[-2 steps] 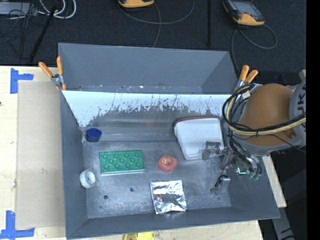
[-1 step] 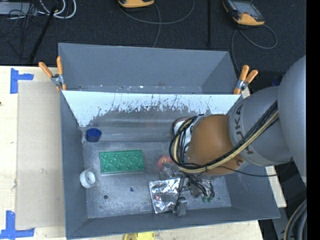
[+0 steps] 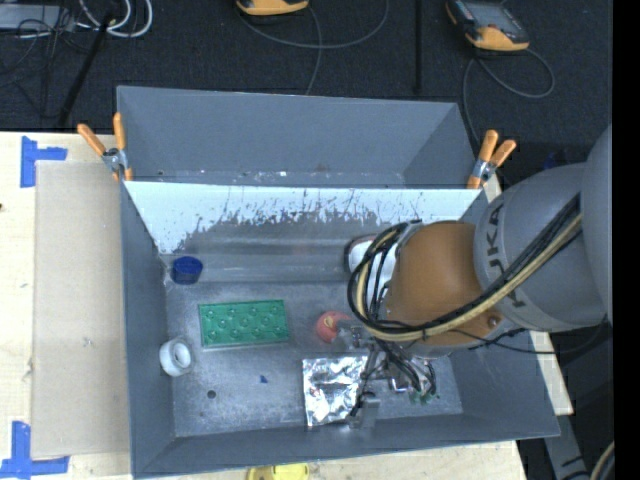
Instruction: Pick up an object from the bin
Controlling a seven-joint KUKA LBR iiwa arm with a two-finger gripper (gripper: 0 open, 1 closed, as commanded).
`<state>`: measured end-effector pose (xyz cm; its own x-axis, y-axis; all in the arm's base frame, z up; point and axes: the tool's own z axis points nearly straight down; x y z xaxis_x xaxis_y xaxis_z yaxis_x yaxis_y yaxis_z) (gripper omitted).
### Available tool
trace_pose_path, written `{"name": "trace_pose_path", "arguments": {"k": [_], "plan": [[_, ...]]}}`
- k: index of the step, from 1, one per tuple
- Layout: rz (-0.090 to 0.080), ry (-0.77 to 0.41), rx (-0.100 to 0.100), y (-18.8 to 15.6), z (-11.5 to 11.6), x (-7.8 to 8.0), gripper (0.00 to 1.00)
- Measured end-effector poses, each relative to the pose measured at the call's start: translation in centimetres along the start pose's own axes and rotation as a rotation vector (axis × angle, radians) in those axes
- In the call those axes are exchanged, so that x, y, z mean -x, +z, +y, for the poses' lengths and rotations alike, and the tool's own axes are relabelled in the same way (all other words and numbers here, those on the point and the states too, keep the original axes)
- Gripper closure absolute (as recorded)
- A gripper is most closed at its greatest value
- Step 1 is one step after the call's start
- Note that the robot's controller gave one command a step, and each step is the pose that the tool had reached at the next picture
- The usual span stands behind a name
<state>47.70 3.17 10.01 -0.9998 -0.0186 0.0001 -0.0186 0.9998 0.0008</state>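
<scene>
Hand [image 3: 383,383] hung low in the near right part of the bin [image 3: 300,148], under the arm's orange cover [image 3: 435,278] and its looped cables [image 3: 365,288]. Whether it was spread or pressed together could not be told, since the cover and dark wrist parts hid most of it. It sat at the right edge of a crumpled sheet of silver foil [image 3: 332,388]; whether it touched that edge or stood just over it could not be told.

The foil lay on the bin floor close to the near wall, with only a thin strip of bare floor between them. A small red thing [image 3: 330,323] lay just beyond the foil's far edge, apart from it.

Left of that, a flat green studded plate [image 3: 243,323] lay with its edges roughly square to the bin walls, clear on every side. A white ring [image 3: 176,356] sat near the left wall, and a blue cap [image 3: 186,268] sat in the far left corner at the foot of the sloping back wall.

Open floor ran along the back wall between the cap and the cables, and also between the ring and the foil. Right of the hand, only a narrow, shaded strip of floor reached the right wall.
</scene>
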Motion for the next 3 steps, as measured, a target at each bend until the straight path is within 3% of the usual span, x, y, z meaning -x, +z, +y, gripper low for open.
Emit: {"name": "trace_pose_path", "arguments": {"k": [1, 2, 3], "plan": [[0.001, 0.02, 0.0, -0.7, 0.6, -0.5, 0.0], [-0.019, 0.016, 0.0, 2.9, -0.4, -0.1, 0.0], [-0.022, 0.014, 0.0, 2.9, -0.4, 0.0, 0.0]]}}
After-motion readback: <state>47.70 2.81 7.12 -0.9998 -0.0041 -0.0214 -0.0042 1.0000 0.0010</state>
